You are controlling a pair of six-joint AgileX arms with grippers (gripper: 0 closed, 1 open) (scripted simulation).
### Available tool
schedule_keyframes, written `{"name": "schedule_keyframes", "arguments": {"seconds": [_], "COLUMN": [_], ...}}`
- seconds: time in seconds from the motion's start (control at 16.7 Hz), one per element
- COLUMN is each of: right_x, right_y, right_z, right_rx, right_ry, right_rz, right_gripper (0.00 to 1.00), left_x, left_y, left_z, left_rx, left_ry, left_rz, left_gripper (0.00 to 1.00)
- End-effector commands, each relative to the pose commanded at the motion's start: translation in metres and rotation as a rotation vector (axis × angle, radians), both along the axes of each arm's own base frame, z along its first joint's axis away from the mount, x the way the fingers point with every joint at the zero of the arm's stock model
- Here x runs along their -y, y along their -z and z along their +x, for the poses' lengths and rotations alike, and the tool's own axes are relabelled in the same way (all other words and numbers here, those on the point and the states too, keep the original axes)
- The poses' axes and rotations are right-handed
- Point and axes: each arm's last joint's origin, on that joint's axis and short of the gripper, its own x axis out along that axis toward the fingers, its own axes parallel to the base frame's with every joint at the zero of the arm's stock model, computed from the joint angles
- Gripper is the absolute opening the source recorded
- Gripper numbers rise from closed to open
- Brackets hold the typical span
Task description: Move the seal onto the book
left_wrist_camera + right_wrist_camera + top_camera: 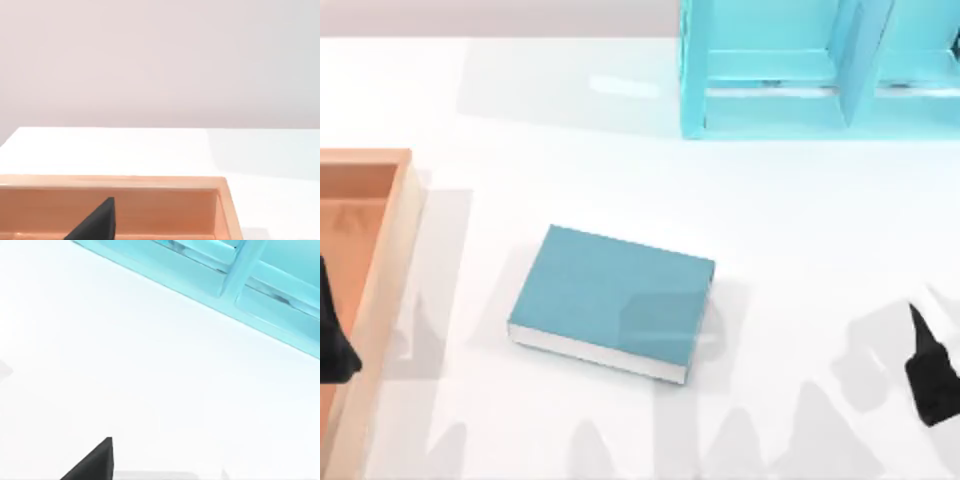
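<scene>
Black and pointed, the left gripper (332, 335) sits at the top view's left edge, above the wooden tray (390, 260); in the left wrist view one dark fingertip (97, 222) shows over the tray's orange floor, and whether the fingers are apart or together I cannot tell. Across the table, the right gripper (930, 365) hangs near the right edge over bare white surface, with one fingertip (95, 462) showing in the right wrist view; its state cannot be told either.

Between the two arms lies the book (615, 298), a flat teal hardcover with white page edges, turned slightly askew, resting flat on the table (800, 230) a little left of the middle. Its cover is bare.

White tabletop runs wide around the book on every side, well apart from both grippers. At the far right corner stands a light-blue shelf unit (800, 70), its compartments facing the table; the right wrist view shows its lower rails (215, 280). The tray hugs the left edge, its pale rim (150, 181) raised above the surface. Beyond the table's far edge rises a plain pale wall (160, 60).
</scene>
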Motion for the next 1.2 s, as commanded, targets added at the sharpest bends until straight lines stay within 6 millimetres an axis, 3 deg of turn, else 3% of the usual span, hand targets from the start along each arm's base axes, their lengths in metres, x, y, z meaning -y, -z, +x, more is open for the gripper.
{"name": "schedule_keyframes", "arguments": {"seconds": [0.18, 0.42, 0.96, 1.2], "right_x": [0.032, 0.055, 0.061, 0.061], "right_y": [0.005, 0.006, 0.005, 0.005], "right_z": [-0.012, -0.022, -0.025, -0.025], "right_rx": [0.134, 0.287, 0.336, 0.336], "right_ry": [0.11, 0.205, 0.227, 0.227], "right_rz": [0.199, 0.338, 0.371, 0.371], "right_gripper": [1.0, 1.0, 1.0, 1.0], "left_x": [0.0, 0.0, 0.0, -0.003], "left_y": [0.0, 0.0, -0.002, -0.026], "left_z": [0.0, 0.0, 0.0, 0.003], "left_rx": [0.0, 0.0, -0.008, -0.129], "left_ry": [0.0, 0.0, -0.002, -0.021], "left_rz": [0.0, 0.0, 0.001, 0.019], "left_gripper": [1.0, 1.0, 1.0, 1.0]}}
